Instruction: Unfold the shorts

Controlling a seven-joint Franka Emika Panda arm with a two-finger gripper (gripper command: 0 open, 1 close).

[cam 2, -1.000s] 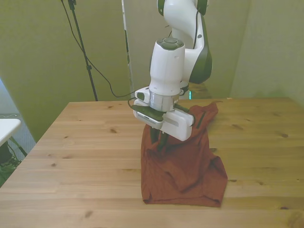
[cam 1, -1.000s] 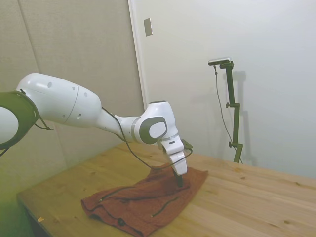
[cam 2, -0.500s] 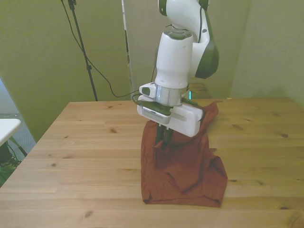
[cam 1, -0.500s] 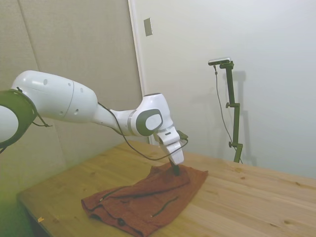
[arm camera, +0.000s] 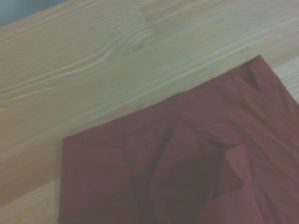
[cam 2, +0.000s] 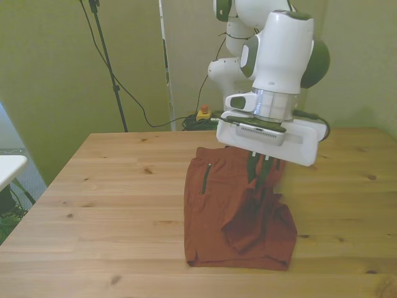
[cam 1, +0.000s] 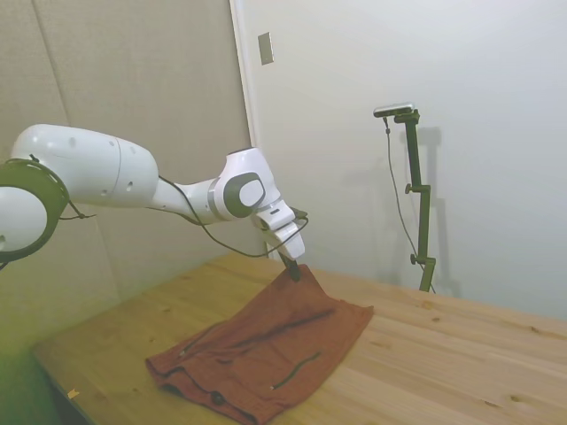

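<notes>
Hovering above the shorts (cam 2: 239, 211), the gripper (cam 2: 259, 172) carries nothing. Its fingers (cam 2: 253, 169) stand narrowly apart. Cloth lies on the surface (cam 2: 111, 205).

One shorts (cam 2: 239, 217), one gripper (cam 2: 262, 172), one table (cam 2: 111, 205).

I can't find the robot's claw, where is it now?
In the side view the gripper hangs just above the far end of the shorts, on the wooden table. It sits toward the front view's right.
</notes>
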